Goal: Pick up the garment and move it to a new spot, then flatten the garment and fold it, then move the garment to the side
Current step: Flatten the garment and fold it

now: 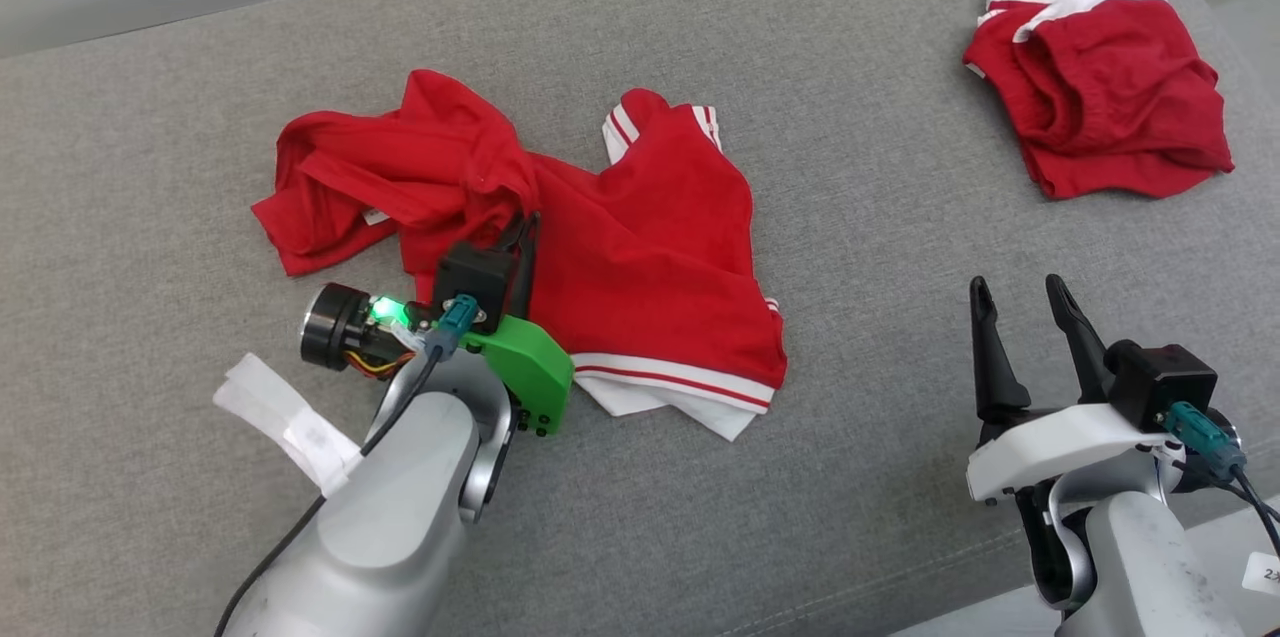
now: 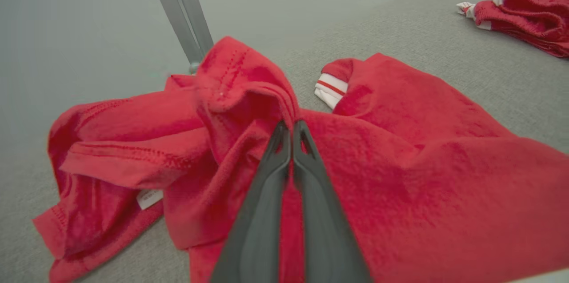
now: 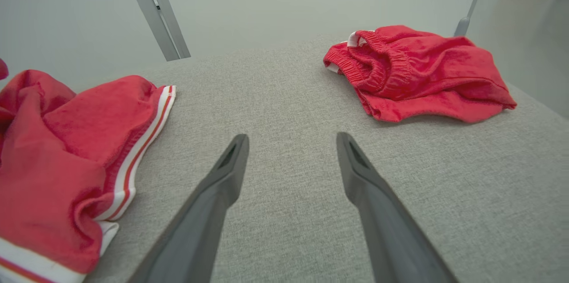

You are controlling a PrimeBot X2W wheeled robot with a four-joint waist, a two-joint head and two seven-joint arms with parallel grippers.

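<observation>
- Step in hand: pick-up. Left gripper (image 2: 291, 126) is pinched tight on a raised fold of the red garment (image 1: 650, 257), which lies crumpled mid-cushion (image 1: 860, 87).
- Right gripper (image 1: 1018, 289) is spread wide and empty, well apart from the garment.
- Next move, by my judgement: lift straight up. The soft knit with white-striped hems will drape and trail.
- Cushion is grey and coarse-woven.

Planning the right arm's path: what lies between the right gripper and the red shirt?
Bare grey surface separates right gripper from shirt; right wrist view shows it.

Our left gripper (image 1: 524, 227) reaches forward, fingers pinched tight together; our right gripper (image 1: 1017, 289) hangs low at our right, fingers spread wide.
</observation>
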